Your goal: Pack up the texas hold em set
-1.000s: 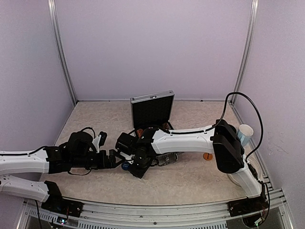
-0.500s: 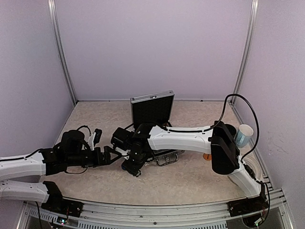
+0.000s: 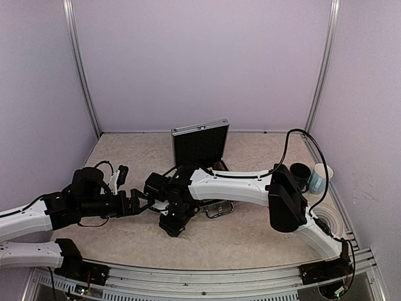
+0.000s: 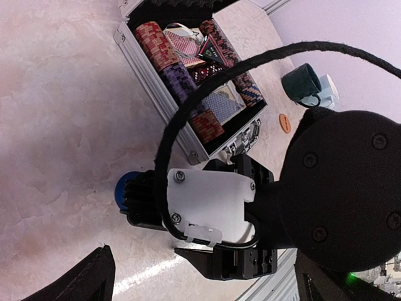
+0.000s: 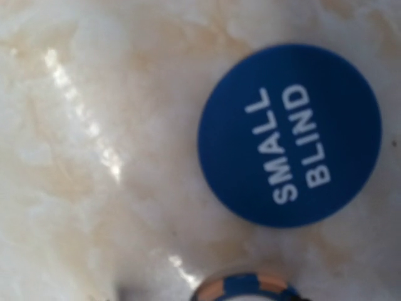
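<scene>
Ok so here's what bugs me. The SMALL BLIND button (image 5: pixel 289 135) is lying flat on the desk (image 3: pixel 250 238), outside the case (image 3: pixel 200 143), with the right hand (image 3: pixel 170 224) parked right over it. A blue-and-orange edged chip (image 5: pixel 247 290) sits just beside it at the bottom of the right wrist view. The case is open just behind, lid up, with rows of chips (image 4: pixel 156 44) already slotted in.

The right hand's jaws are partway apart, though its own camera doesn't show them. The left hand (image 3: pixel 139 202) is spread wide and holding nothing.

What could go wrong, as I see it:
- That button is thin and flush on a smooth surface, so the jaws could skate over it or shove it along instead of lifting it.
- The stray chip is close enough to get nudged away or grabbed by mistake.
- The two hands are really near each other, so any sideways move risks a bump.
- The right arm (image 3: pixel 232 185) stretches across the case front and its cable (image 4: pixel 188 106) loops over it, so a swing back could snag or shift the case.
</scene>
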You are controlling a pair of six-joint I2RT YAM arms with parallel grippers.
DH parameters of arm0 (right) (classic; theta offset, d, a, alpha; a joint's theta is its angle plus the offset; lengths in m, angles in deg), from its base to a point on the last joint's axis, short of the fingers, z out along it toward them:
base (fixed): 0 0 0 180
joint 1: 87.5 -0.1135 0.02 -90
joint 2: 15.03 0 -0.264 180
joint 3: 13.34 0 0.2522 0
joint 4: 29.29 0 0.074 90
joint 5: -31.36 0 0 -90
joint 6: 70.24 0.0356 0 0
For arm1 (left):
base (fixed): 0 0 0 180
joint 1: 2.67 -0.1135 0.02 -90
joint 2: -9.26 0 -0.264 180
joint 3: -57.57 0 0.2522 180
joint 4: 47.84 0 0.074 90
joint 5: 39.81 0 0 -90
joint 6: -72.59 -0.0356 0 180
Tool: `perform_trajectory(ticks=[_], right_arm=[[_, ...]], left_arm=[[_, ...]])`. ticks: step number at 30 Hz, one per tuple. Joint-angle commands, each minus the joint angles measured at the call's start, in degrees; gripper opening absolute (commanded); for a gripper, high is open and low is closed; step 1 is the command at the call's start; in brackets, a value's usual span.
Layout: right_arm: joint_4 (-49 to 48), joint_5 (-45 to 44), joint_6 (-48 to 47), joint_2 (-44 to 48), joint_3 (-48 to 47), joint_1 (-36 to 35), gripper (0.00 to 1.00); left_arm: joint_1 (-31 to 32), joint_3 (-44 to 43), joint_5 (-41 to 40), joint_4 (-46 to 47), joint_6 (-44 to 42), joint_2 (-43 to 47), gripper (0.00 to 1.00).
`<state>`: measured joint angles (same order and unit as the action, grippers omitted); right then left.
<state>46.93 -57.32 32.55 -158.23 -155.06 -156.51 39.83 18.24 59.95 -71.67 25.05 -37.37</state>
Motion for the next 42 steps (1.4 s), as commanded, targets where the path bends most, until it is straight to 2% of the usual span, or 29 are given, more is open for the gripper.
perform_trajectory(ticks=[1, 10, 17, 24, 32, 42], right_arm=[[4.19, -0.42, -0.10, -1.72, -0.80, 0.46, 0.61], [2.89, -1.56, 0.36, 0.06, 4.38, 1.15, 0.60], [2.64, -3.56, 0.45, 0.46, 4.42, 1.12, 0.59], [-1.65, -7.13, 0.87, 5.47, 7.03, 0.77, 0.61], [-1.42, -5.93, 1.96, 5.58, 7.24, 0.94, 0.62], [-5.12, -3.33, 3.46, 10.58, 9.70, 1.59, 0.62]], left_arm=[[-0.28, -2.42, -1.41, -2.59, -1.62, 1.05, 0.99], [-0.29, -2.26, -1.78, -2.65, -1.42, 1.46, 0.99], [-0.31, -1.96, -1.73, -1.98, -1.19, 0.85, 0.99], [-0.27, -2.08, -1.61, -1.80, -1.24, 0.76, 0.99], [-0.29, -2.04, -1.29, -1.53, -1.57, 0.25, 0.99], [-0.37, -2.13, -1.08, -0.77, -2.16, -1.06, 0.99]])
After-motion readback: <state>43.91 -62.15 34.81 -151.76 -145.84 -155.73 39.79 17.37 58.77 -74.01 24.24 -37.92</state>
